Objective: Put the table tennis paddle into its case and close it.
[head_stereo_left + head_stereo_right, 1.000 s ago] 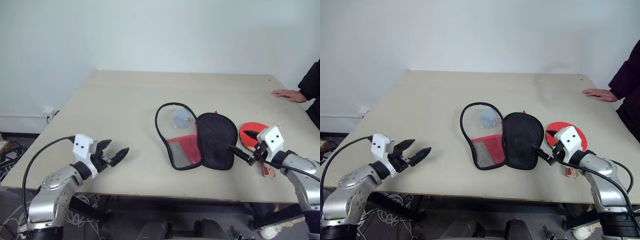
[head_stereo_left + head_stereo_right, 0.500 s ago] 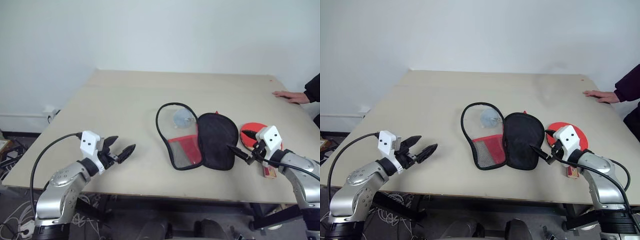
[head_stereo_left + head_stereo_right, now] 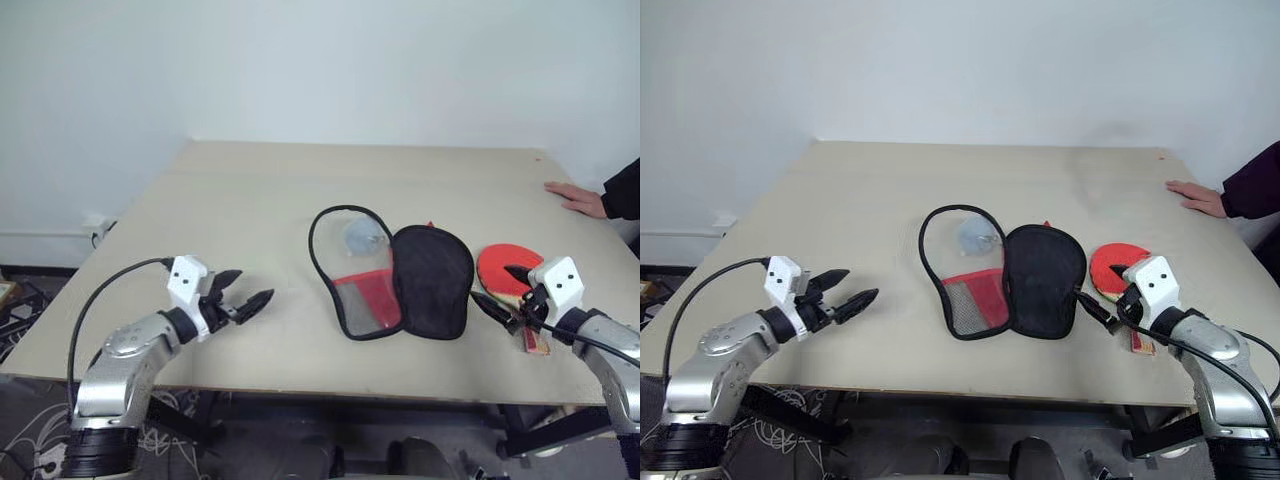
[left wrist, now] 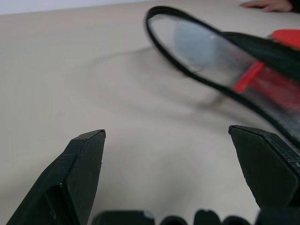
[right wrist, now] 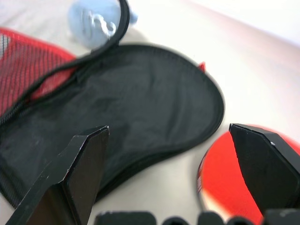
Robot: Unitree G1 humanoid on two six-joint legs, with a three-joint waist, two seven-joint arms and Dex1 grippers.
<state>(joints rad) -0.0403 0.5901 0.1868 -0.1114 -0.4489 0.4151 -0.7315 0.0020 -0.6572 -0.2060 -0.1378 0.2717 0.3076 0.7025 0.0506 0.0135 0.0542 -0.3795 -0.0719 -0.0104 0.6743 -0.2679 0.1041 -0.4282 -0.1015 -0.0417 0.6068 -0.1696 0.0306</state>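
The case (image 3: 432,280) lies opened flat at mid-table, its black half on the right and its clear and red mesh half (image 3: 358,285) on the left. To the right of it lies the table tennis paddle (image 3: 503,266), red face up, its handle partly hidden behind my right hand. My right gripper (image 3: 493,283) hovers open between the case's right edge and the paddle, holding nothing. Far to the left of the case, my left gripper (image 3: 250,288) is open and empty above bare table. The left wrist view has the case's clear half (image 4: 206,51) ahead.
A small pale soft toy (image 3: 362,235) sits under the clear half of the case. A person's hand (image 3: 577,197) rests on the table's far right edge. The beige table (image 3: 240,200) has a near edge just below both grippers.
My right gripper has shifted slightly right, to the edge of the case's black half, baring more of the paddle. My left arm edged slightly toward the case. The person's hand stayed in place.
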